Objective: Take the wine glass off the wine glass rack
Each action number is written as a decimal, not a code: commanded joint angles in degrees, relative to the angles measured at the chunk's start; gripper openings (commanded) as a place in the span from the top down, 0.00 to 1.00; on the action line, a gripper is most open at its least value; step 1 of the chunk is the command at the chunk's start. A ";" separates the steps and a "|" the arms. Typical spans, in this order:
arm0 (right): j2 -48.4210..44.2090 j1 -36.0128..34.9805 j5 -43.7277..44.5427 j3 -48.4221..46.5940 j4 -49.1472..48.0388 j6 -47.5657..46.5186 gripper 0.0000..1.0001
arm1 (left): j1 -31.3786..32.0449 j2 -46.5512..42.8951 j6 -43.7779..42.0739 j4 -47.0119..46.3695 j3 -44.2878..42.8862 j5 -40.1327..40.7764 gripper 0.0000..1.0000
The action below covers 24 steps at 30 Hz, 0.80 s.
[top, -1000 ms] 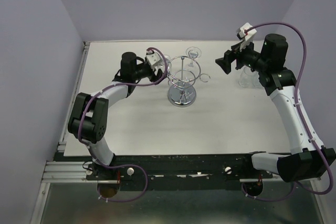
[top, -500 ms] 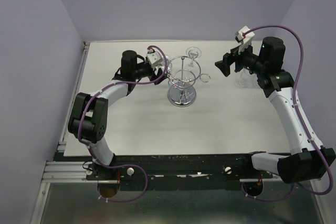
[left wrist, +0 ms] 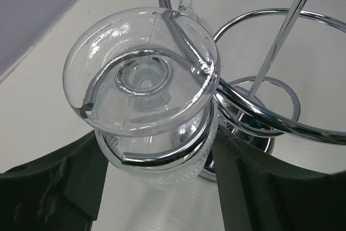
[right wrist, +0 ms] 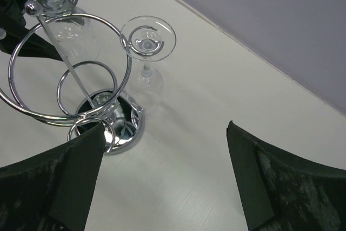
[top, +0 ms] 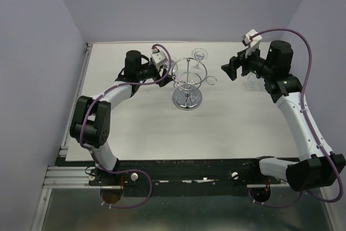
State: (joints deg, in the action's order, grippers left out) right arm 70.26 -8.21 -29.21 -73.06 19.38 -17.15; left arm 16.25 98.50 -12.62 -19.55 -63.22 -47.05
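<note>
My left tool (left wrist: pixel 159 144) sits low in the left wrist frame with its two dark fingers on either side of the bowl of an upside-down wine glass (left wrist: pixel 141 79). The gap between them is about as wide as the bowl, and the pads press on the glass. The glass is still in a chrome loop holder (left wrist: pixel 184 36) at the left side of the wine glass rack (top: pixel 187 99), which stands on its round base near the middle of the worktop (top: pixel 232 128). The foot is a little above the wire and the stem runs down through the loop, so this glass is not yet off. A second wine glass (right wrist: pixel 147 39) hangs from a loop at the upper side of the rack. A third glass (top: pixel 252 83) stands upright on the worktop at the right, partly hidden by my right arm. My right tool (right wrist: pixel 165 128) hovers well to the right of the rack, spread wide and holding nothing. I judge the task to be past the grasp: what is left is to draw the stem out of the loop's opening.
</note>
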 commanded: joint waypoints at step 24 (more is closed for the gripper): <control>-1.35 -0.32 -0.23 2.57 -3.47 2.38 0.00 | -2.89 -7.62 -2.94 -0.93 3.02 5.21 1.00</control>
State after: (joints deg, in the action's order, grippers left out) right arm 68.90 -8.21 -29.21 -70.76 17.58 -15.75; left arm 14.15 93.80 -14.59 -17.41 -59.96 -43.03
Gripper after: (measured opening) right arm 0.998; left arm 0.765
